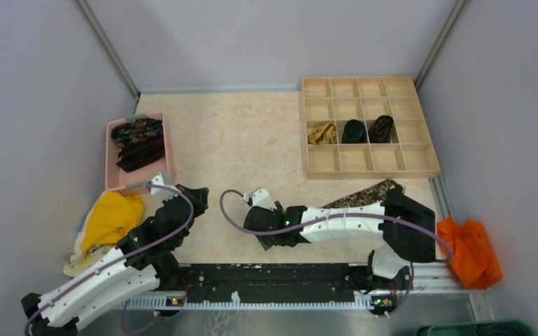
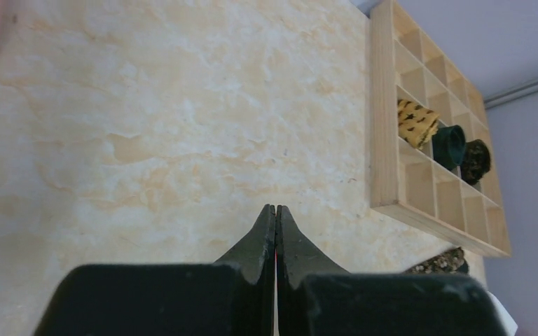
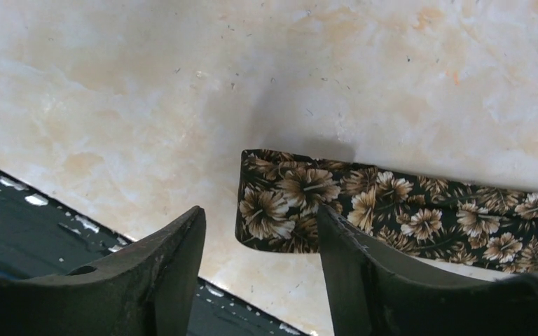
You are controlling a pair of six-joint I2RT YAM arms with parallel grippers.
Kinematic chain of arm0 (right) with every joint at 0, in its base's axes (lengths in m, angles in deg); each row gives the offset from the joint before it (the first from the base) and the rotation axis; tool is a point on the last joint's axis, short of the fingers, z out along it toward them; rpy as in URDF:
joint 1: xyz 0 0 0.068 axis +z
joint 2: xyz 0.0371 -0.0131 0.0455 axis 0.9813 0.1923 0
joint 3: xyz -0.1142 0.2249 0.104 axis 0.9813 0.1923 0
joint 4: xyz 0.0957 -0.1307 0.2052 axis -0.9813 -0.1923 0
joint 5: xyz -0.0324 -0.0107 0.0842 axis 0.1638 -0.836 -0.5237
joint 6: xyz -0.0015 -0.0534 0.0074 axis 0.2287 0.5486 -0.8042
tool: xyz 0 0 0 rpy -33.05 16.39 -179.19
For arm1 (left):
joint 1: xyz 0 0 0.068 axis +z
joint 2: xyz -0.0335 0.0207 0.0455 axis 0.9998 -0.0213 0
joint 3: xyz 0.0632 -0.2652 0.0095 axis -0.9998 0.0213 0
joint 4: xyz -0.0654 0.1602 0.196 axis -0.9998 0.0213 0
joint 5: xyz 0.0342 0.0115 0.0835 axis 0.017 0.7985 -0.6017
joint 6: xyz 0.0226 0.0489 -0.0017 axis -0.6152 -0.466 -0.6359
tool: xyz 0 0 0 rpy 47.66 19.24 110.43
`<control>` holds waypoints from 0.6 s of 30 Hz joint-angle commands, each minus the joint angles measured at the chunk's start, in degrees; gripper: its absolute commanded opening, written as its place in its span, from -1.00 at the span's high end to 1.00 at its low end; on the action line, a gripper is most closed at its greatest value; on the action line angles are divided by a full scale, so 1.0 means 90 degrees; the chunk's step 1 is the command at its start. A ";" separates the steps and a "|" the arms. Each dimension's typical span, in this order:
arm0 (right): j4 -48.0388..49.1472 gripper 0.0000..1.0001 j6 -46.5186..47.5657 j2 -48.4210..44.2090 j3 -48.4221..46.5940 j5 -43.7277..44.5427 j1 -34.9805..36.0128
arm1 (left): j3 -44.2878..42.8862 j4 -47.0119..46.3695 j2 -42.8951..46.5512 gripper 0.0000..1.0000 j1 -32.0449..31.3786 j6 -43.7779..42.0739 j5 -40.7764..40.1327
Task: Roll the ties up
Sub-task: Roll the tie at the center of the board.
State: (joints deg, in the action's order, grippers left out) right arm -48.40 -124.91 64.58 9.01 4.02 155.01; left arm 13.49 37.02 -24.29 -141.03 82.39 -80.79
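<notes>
A black-brown floral tie (image 3: pixel 392 210) lies flat on the table. In the top view it (image 1: pixel 364 194) runs under my right arm. My right gripper (image 3: pixel 258 210) is open and low over the tie's squared end, with the right finger overlapping the fabric; it holds nothing. It shows in the top view (image 1: pixel 270 236) near the front edge. My left gripper (image 2: pixel 275 210) is shut and empty over bare table (image 1: pixel 199 194). More dark floral ties (image 1: pixel 138 143) lie in a pink tray (image 1: pixel 112 178). Rolled golden-tan (image 1: pixel 321 132), dark green and dark brown (image 1: pixel 382 128) ties sit in a wooden box.
The wooden compartment box (image 1: pixel 368 168) stands at the back right. A yellow cloth (image 1: pixel 112 217) lies left of the left arm and an orange cloth (image 1: pixel 471 252) at the far right. A black rail (image 1: pixel 273 280) runs along the front edge. Grey walls enclose the table.
</notes>
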 commanded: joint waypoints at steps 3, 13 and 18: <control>-0.0129 -0.24 0.0354 0.0549 -0.0509 0.0418 0.0061 | 0.0016 0.1352 0.0122 1.00 0.0005 0.0349 -0.0610; -0.0496 -0.23 -0.0202 0.0649 0.0006 0.0607 0.0062 | 0.0091 0.0885 0.0070 1.00 0.0005 -0.0057 -0.0428; -0.0573 0.10 -0.0473 0.0665 0.0132 0.0540 0.0063 | 0.0089 0.0711 -0.0078 1.00 0.0005 -0.0144 -0.0436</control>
State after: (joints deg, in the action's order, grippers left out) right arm -52.00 -126.11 70.94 9.30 8.46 155.05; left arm 13.56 42.71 -24.16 -141.03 80.10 -82.76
